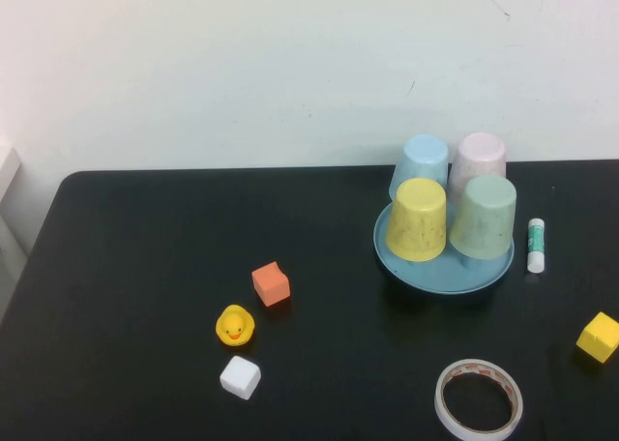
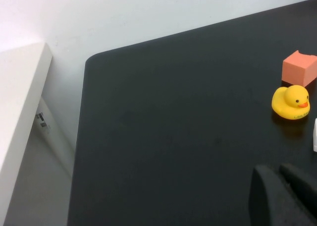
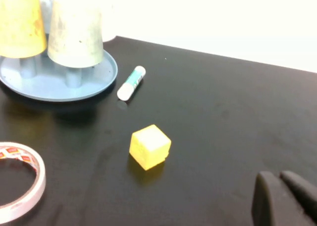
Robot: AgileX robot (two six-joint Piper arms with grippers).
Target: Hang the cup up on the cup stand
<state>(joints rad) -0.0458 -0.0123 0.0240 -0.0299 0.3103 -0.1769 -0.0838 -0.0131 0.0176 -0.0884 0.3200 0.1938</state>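
Note:
The sage-green cup point(image 1: 483, 217) sits upside down over a peg on the round blue cup stand point(image 1: 440, 277) at the right back of the black table. It also shows in the right wrist view point(image 3: 75, 30), with the cup stand's rim point(image 3: 54, 87) below it. Neither arm shows in the high view. My left gripper point(image 2: 277, 169) is shut and empty, held up at the table's front left, well short of the duck. My right gripper point(image 3: 277, 175) is shut and empty, over the table's right part, well clear of the cup stand.
A yellow cup point(image 1: 417, 219), a light blue cup point(image 1: 423, 163) and a pink cup point(image 1: 481, 157) also sit upside down on the stand. Around it lie a glue stick point(image 1: 536, 245), yellow cube point(image 1: 599, 337), tape roll point(image 1: 479, 399), orange cube point(image 1: 271, 283), rubber duck point(image 1: 235, 325) and white cube point(image 1: 240, 376).

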